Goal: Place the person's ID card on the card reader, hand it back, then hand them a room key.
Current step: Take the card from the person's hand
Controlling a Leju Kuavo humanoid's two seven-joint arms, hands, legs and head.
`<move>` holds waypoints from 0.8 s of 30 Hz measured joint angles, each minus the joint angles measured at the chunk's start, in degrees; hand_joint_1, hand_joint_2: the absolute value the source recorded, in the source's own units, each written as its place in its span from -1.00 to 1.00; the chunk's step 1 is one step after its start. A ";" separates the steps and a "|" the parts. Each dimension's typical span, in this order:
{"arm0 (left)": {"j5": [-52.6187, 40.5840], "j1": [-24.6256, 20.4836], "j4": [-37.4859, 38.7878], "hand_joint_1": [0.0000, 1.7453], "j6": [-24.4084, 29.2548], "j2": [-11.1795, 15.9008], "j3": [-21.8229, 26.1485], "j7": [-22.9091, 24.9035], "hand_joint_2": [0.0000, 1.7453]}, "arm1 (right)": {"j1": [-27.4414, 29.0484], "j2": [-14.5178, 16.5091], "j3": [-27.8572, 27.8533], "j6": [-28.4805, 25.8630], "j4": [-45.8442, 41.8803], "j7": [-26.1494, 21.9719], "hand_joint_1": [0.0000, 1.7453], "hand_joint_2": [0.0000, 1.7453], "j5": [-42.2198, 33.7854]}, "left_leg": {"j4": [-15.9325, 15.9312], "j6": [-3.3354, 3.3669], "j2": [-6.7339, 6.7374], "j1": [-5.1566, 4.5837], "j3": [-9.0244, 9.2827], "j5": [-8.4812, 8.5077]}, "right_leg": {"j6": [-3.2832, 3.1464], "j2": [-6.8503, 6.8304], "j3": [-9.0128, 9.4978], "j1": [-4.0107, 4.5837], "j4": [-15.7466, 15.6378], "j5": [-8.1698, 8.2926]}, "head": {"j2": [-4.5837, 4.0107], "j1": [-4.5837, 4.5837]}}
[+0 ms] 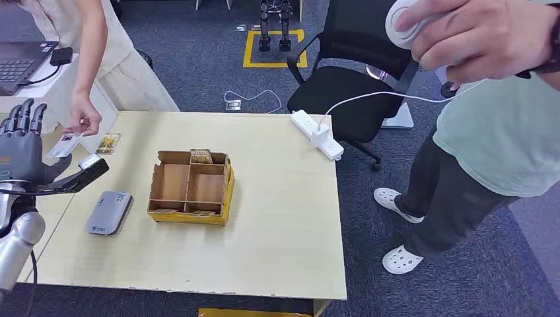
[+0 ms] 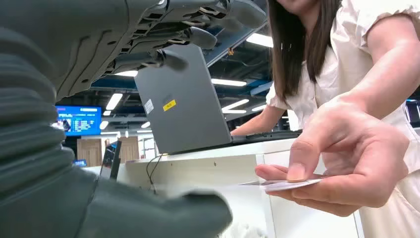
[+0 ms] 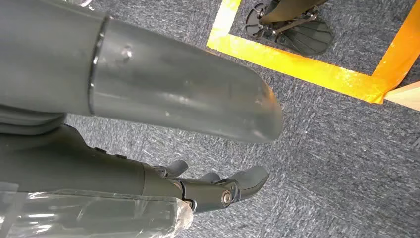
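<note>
A person at the table's far left corner holds out a white ID card (image 1: pixel 64 145) pinched in one hand (image 1: pixel 84 122). My left hand (image 1: pixel 25 155) is raised just beside it, fingers upright and thumb stretched toward the card, holding nothing. The left wrist view shows the ID card (image 2: pixel 289 184) edge-on in the person's fingers, a short way beyond my thumb (image 2: pixel 163 213). The grey card reader (image 1: pixel 109 212) lies flat on the table below my left hand. My right hand (image 3: pixel 218 191) hangs over the carpet, holding nothing, its fingers loosely bent.
A yellow-edged compartment box (image 1: pixel 191 186) stands mid-table with a card (image 1: pixel 201 156) in its far slot. Another small card (image 1: pixel 109 142) lies near the person. A white power strip (image 1: pixel 318 134) sits at the far right edge. A second person (image 1: pixel 489 132) stands to the right.
</note>
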 joint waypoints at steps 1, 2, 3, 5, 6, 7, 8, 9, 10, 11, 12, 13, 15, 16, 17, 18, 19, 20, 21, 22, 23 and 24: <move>0.04 0.01 0.00 0.77 -0.10 0.00 0.00 0.00 1.00 | 0.09 0.00 0.20 0.16 -0.18 0.11 -1.00 -1.00 -0.26 | 0.00 0.00 0.00 0.00 0.00 0.00 | 0.00 0.00 0.00 0.00 0.00 0.00 | 0.00 0.00; 0.08 0.01 0.00 0.74 -0.16 0.00 0.00 0.00 1.00 | 0.17 0.02 0.38 0.27 -0.33 0.20 -1.00 -1.00 -0.49 | 0.00 0.00 0.00 0.00 0.00 0.00 | 0.00 0.00 0.00 0.00 0.00 0.00 | 0.00 0.00; 0.14 0.02 0.00 0.72 -0.28 0.00 0.00 0.00 1.00 | 0.34 0.04 0.73 0.48 -0.65 0.36 -1.00 -1.00 -1.00 | 0.00 0.00 0.00 0.00 0.00 0.00 | 0.00 0.00 0.00 0.00 0.00 0.00 | 0.00 0.00; 0.19 0.04 0.00 0.73 -0.33 0.00 0.00 0.00 1.00 | 0.67 0.09 1.47 0.72 -1.31 0.58 -1.00 -1.00 -1.84 | 0.00 0.00 0.00 0.00 0.00 0.00 | 0.00 0.00 0.00 0.00 0.00 0.00 | 0.00 -0.01; 0.20 0.05 0.00 0.81 -0.33 0.00 0.00 0.00 1.00 | 0.82 0.11 1.81 0.77 -1.61 0.67 -1.00 -1.00 -2.22 | 0.00 0.00 0.00 0.00 0.00 0.00 | 0.00 0.00 0.00 0.00 0.00 0.00 | 0.00 -0.01; 0.20 0.05 0.00 0.88 -0.33 0.00 0.00 0.00 1.00 | 0.95 0.13 2.13 0.80 -1.90 0.76 -1.00 -1.00 -2.50 | 0.00 0.00 0.00 0.00 0.00 0.00 | 0.00 0.00 0.00 0.00 0.00 0.00 | 0.00 -0.01; 0.20 0.06 0.00 0.94 -0.33 0.00 0.00 0.00 1.00 | 1.05 0.14 2.39 0.85 -2.12 0.82 -1.00 -1.00 -2.70 | 0.00 0.00 0.00 0.00 0.00 0.00 | 0.00 0.00 0.00 0.00 0.00 0.00 | 0.00 -0.01; 0.21 0.07 0.00 1.00 -0.33 0.00 0.00 0.00 1.00 | 1.15 0.15 2.63 0.90 -2.32 0.87 -1.00 -1.00 -2.87 | 0.00 0.00 0.00 0.00 0.00 0.00 | 0.00 0.00 0.00 0.00 0.00 0.00 | 0.00 -0.01; 0.22 0.07 0.01 1.00 -0.35 0.00 0.00 0.00 1.00 | 1.24 0.16 2.90 0.99 -2.54 0.92 -1.00 -1.00 -3.08 | 0.00 0.00 0.00 0.00 0.00 0.00 | 0.00 0.00 0.00 0.00 0.00 0.00 | 0.00 -0.01; 0.25 0.07 0.01 1.00 -0.38 0.00 0.00 -0.03 1.00 | 1.34 0.16 3.16 1.12 -2.74 0.99 -1.00 -1.00 -3.38 | 0.00 0.00 0.00 0.00 0.00 0.00 | 0.00 0.00 0.00 0.00 0.00 0.00 | 0.00 -0.01; 0.28 0.07 0.02 1.00 -0.38 -0.01 0.00 -0.15 1.00 | 1.46 0.16 3.46 1.28 -2.98 1.11 -1.00 -1.00 -3.85 | 0.00 0.00 0.00 0.00 0.00 0.00 | 0.00 0.00 0.00 0.00 0.00 0.00 | 0.00 0.00; 0.33 0.07 0.02 1.00 -0.36 -0.01 0.00 -0.34 1.00 | 1.59 0.16 3.81 1.45 -3.25 1.29 -1.00 -1.00 -4.40 | 0.00 0.00 0.00 0.00 0.00 0.00 | 0.00 0.00 0.00 0.00 0.00 0.00 | 0.00 0.00; 0.50 0.07 0.02 1.00 -0.22 -0.02 0.00 -0.81 1.00 | 1.87 0.16 4.58 1.69 -3.78 1.59 -1.00 -1.00 -5.47 | 0.00 0.00 0.00 0.00 0.00 0.00 | 0.00 0.00 0.00 0.00 0.00 0.00 | 0.00 0.00; 0.66 0.08 0.02 1.00 -0.10 -0.02 0.00 -0.98 1.00 | 2.01 0.16 4.98 1.73 -4.04 1.73 -1.00 -1.00 -5.98 | 0.00 0.00 0.00 0.00 0.00 0.00 | 0.00 0.00 0.00 0.00 0.00 0.00 | 0.00 0.00; 0.86 0.10 0.02 1.00 0.04 -0.02 0.00 -1.08 1.00 | 2.15 0.16 5.39 1.77 -4.31 1.86 -1.00 -1.00 -6.53 | 0.00 0.00 0.00 0.00 0.00 0.00 | 0.00 0.00 0.00 0.00 0.00 0.00 | 0.00 0.00; 1.04 0.13 0.02 1.00 0.18 -0.02 0.00 -1.19 1.00 | 2.30 0.16 5.82 1.79 -4.59 2.01 -1.00 -1.00 -7.07 | 0.00 0.00 0.00 0.00 0.00 0.00 | 0.00 0.00 0.00 0.00 0.00 0.00 | 0.00 0.00; 1.23 0.16 0.02 1.00 0.30 -0.02 0.00 -1.36 1.00 | 2.45 0.16 6.26 1.80 -4.87 2.20 -1.00 -1.00 -7.59 | 0.00 0.00 0.00 0.00 0.00 0.00 | 0.00 0.00 0.00 0.00 0.00 0.00 | 0.00 0.00; 1.40 0.21 0.02 1.00 0.37 -0.02 0.00 -1.57 1.00 | 2.60 0.16 6.69 1.83 -5.14 2.39 -1.00 -1.00 -8.04 | 0.00 0.00 0.00 0.00 -0.01 0.00 | 0.00 0.00 0.00 0.00 0.00 0.00 | 0.00 0.00; 1.54 0.25 0.02 1.00 0.41 -0.02 0.00 -1.82 1.00 | 2.75 0.16 7.11 1.88 -5.38 2.54 -1.00 -1.00 -8.47 | 0.00 0.00 0.00 0.00 -0.01 0.00 | 0.00 0.00 0.00 0.00 0.00 0.00 | 0.00 0.00; 1.70 0.29 0.02 1.00 0.42 -0.02 0.00 -2.04 1.00 | 2.89 0.16 7.53 1.97 -5.63 2.69 -1.00 -1.00 -8.90 | 0.00 0.00 0.00 0.00 -0.01 0.00 | 0.00 0.00 0.00 0.00 0.00 0.00 | 0.00 0.00; 1.86 0.33 0.02 1.00 0.38 -0.02 0.00 -2.35 1.00 | 3.03 0.16 7.94 2.11 -5.86 2.81 -1.00 -1.00 -9.34 | 0.00 0.00 0.00 0.00 -0.01 0.00 | 0.00 0.00 0.00 0.00 0.00 0.00 | 0.00 0.00; 1.98 0.40 0.02 1.00 0.24 0.01 0.00 -2.73 1.00 | 3.16 0.16 8.37 2.28 -6.07 2.91 -1.00 -1.00 -9.80 | 0.00 0.00 0.00 0.00 -0.01 0.00 | 0.00 0.00 0.00 0.00 0.00 0.00 | 0.00 0.00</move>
